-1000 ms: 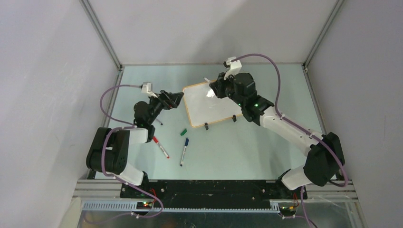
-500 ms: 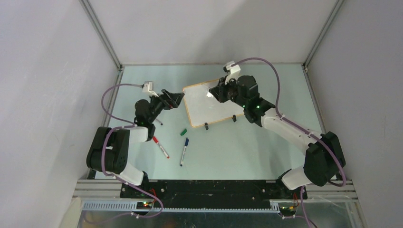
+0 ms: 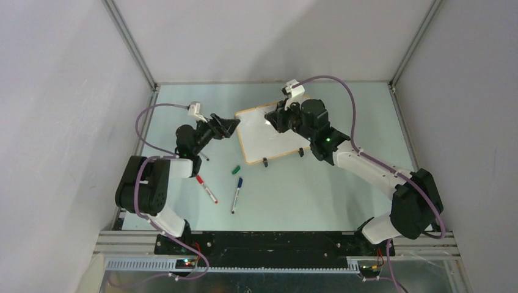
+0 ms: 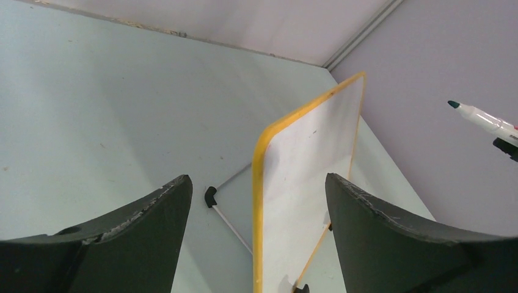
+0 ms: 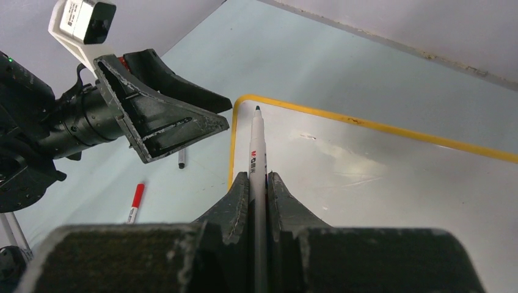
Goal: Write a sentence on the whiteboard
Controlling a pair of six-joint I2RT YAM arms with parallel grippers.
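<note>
Both arms stretch out over the pale green table [image 3: 317,189]. At centre back stands one orange-framed white whiteboard [image 3: 272,137], tilted. The left gripper [image 3: 229,127] gapes wide astride its left edge. The right gripper [image 5: 258,177] pinches one white-barrelled marker [image 5: 257,152], tip off the board. Three lie loose: red marker [image 3: 206,189], blue marker [image 3: 236,194], dark marker [image 3: 203,157], plus one green cap [image 3: 236,170].

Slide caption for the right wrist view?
Right claw grips a marker by the whiteboard; open left claw beside its corner.
</note>
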